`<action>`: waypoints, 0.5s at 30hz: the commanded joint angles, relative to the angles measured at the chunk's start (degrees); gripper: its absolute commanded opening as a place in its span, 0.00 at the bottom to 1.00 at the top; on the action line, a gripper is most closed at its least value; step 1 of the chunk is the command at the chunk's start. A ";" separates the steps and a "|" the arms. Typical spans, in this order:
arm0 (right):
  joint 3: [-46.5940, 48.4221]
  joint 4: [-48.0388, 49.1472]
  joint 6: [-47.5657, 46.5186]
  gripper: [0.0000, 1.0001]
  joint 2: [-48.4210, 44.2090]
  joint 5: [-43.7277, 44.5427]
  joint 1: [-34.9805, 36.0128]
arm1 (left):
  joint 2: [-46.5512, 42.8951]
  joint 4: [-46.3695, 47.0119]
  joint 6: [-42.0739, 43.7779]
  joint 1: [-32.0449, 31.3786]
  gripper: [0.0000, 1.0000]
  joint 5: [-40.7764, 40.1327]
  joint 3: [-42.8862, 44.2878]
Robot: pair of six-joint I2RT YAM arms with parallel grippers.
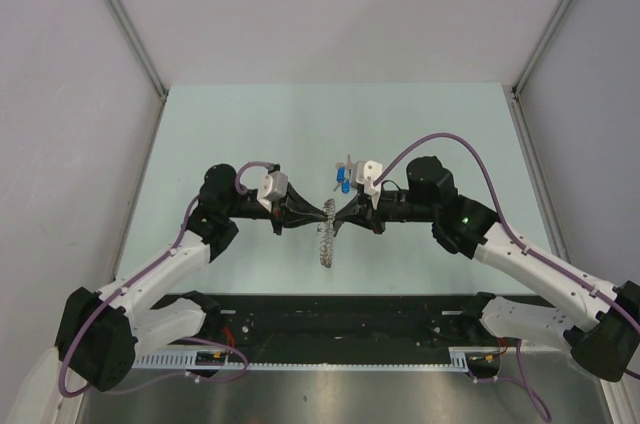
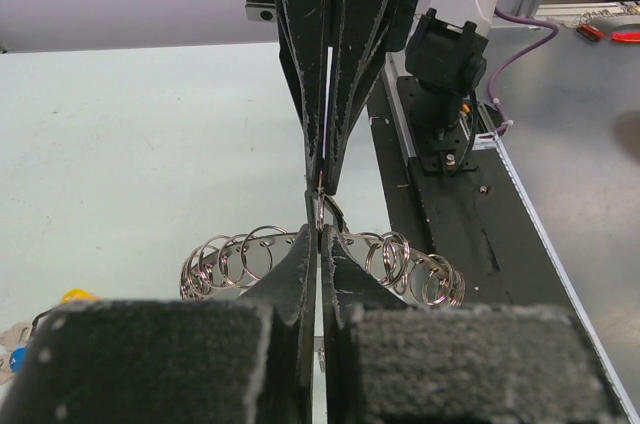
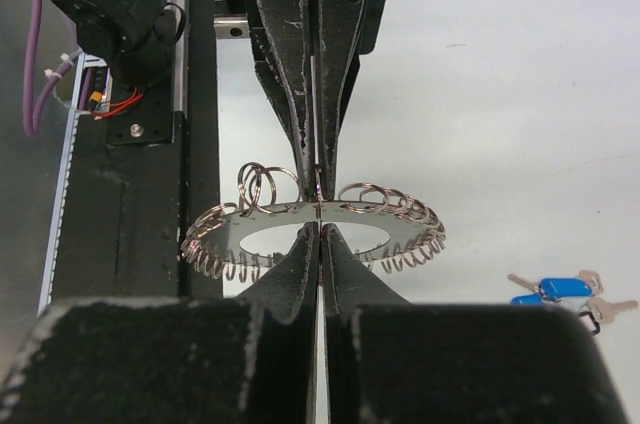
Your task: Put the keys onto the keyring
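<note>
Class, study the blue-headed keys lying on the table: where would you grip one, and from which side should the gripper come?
Probably by the blue plastic head of the keys, from straight above: they lie flat on the table, and the head looks thicker than the thin blades. The left gripper and right gripper are both shut on the keyring, so one must release first.

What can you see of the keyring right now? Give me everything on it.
The keyring is a flat, silvery metal ring with an open centre. Its rim is crowded with small wire split loops, which give it a jagged edge. It is held up off the table and appears edge-on in the top view. The left claw and right claw are both shut on it from opposite sides, tips nearly meeting. No key hangs on it that I can see.
</note>
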 commanded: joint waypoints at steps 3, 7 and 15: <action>2.55 0.34 -0.80 0.00 -1.71 1.72 0.32 | -0.01 2.69 -1.26 -0.25 0.00 0.77 1.71; 2.55 0.77 -0.80 0.00 -1.54 1.37 0.41 | -0.09 2.69 -1.44 -0.25 0.00 1.03 1.71; 2.47 1.13 -0.80 0.00 -1.27 0.31 0.94 | -0.09 2.78 -1.53 -0.25 0.00 0.95 1.71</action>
